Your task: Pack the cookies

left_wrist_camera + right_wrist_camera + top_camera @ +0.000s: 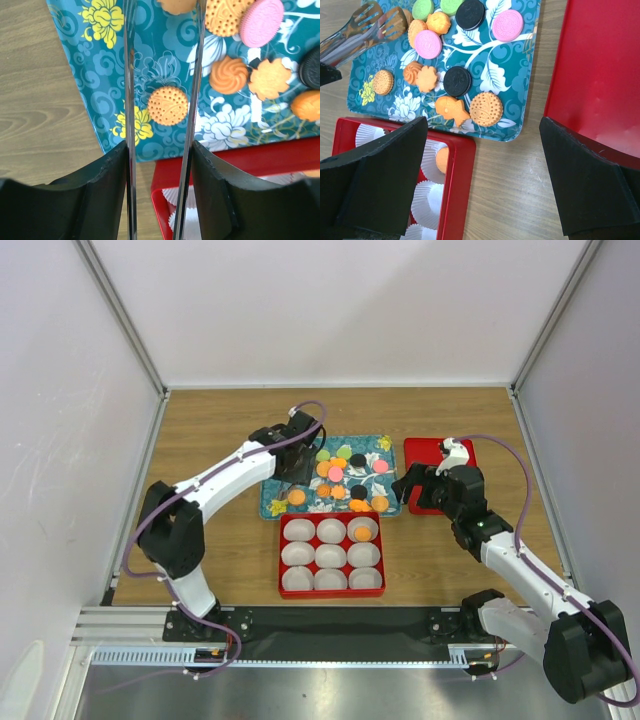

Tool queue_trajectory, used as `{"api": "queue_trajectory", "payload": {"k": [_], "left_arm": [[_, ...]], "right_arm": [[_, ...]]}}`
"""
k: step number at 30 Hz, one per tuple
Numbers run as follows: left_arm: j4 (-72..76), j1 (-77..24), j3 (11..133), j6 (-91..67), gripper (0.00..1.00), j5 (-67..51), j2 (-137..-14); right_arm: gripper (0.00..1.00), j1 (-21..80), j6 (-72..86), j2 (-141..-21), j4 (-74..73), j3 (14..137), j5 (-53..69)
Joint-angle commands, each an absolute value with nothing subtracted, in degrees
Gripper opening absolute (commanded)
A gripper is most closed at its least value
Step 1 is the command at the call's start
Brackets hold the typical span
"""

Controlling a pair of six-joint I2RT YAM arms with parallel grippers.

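Top external view shows most cookies (336,473) lying on the teal tray (385,445), with one orange cookie (361,532) in the 1 o'clock compartment of the red box (330,517). The left gripper (161,152) pinches tongs (129,100), whose blades straddle, untouching, a dotted cookie (168,105) at the tray's 8 o'clock. The right gripper (482,124) is spread wide over the worktop (520,190), between the tray and the red lid (600,75).

Top view looks down from behind; both wrist views closely share the teal tray (85,75).
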State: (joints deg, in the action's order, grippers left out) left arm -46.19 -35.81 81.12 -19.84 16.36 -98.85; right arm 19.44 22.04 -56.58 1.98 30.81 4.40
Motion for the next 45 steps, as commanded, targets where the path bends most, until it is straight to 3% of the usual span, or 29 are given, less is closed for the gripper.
{"api": "queue_trajectory", "payload": {"k": [1, 15, 29, 45], "left_arm": [[-44.0, -35.0, 83.8, -18.2, 0.56, 17.1, -99.7], [-41.7, -32.5, 83.8, -17.8, 0.54, 13.9, -102.0], [-42.8, -31.7, 85.2, -18.5, 0.36, 11.6, -100.6], [-46.4, -36.0, 77.2, -19.8, 0.36, 12.7, -84.2]], "right_arm": [[1.0, 19.7, 20.9, -56.8, 3.6, 32.3, 4.1], [1.0, 19.8, 20.8, -57.6, 3.7, 32.4, 3.9], [1.0, 19.8, 20.8, -57.5, 3.4, 32.3, 3.7], [1.0, 19.8, 20.9, -58.0, 3.7, 32.5, 3.9]]}}
